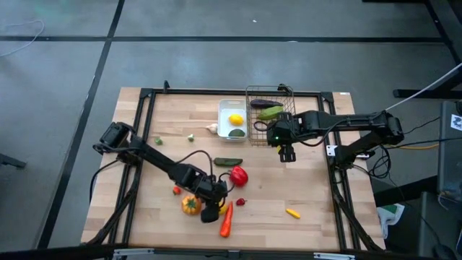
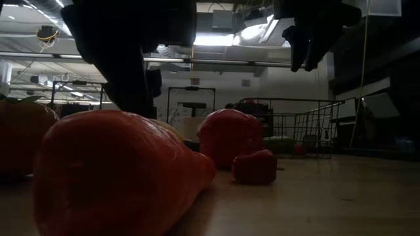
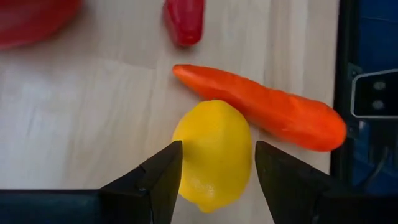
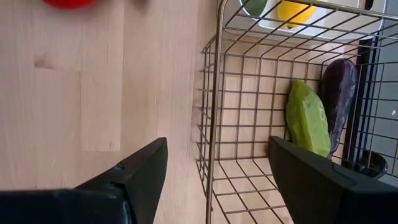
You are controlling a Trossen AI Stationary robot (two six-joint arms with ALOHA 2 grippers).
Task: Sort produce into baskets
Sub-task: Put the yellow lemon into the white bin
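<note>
My left gripper (image 1: 211, 211) is low over the table's near side. It is open, with its fingers on either side of a yellow lemon (image 3: 213, 155) that lies on the table against an orange carrot (image 3: 267, 109). The gripper partly hides the lemon in the high view. My right gripper (image 1: 286, 152) is open and empty, up in the air just near of the wire-mesh basket (image 1: 271, 108). The basket holds a green cucumber (image 4: 307, 118) and a purple eggplant (image 4: 339, 93). The white tray (image 1: 223, 119) holds a lemon (image 1: 235, 120) and a green piece. My left gripper comes at the lemon from above, pointing down, with one finger (image 3: 168, 171) at each long side of it. I cannot tell whether the fingers touch it. The lemon lies on the table, its right side against the carrot.
An orange tomato (image 1: 190, 204), a red pepper (image 1: 238, 175), a small red chilli (image 1: 240, 201) and a dark cucumber (image 1: 228, 161) lie around my left gripper. A yellow chilli (image 1: 291, 213) lies to the near right. Small pieces lie at the far left (image 1: 191, 136).
</note>
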